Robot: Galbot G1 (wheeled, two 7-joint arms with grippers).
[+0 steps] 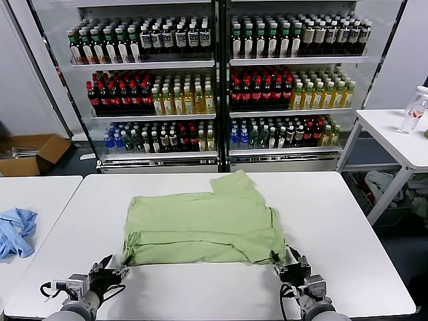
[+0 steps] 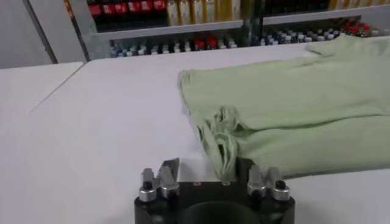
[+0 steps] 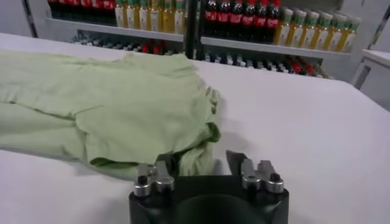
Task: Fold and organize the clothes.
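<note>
The clothes are one light green shirt point(image 1: 200, 224), lying folded into a rough rectangle in the middle of the white table point(image 1: 348, 227), one flap sticking out at the far side. My left gripper point(image 1: 112, 267) sits at the shirt's near left corner. In the left wrist view its fingers point(image 2: 171, 169) stand apart, with the bunched corner of the shirt point(image 2: 222, 143) between them, against one finger. My right gripper point(image 1: 289, 262) is at the near right corner. Its fingers point(image 3: 234, 159) are also apart, around a fold of the shirt point(image 3: 195, 155).
A light blue cloth point(image 1: 15, 231) lies on a second table to the left. Drink shelves point(image 1: 214, 80) fill the back. A side table point(image 1: 394, 137) with a bottle point(image 1: 414, 110) stands at the right, and a cardboard box point(image 1: 30, 152) sits on the floor at the left.
</note>
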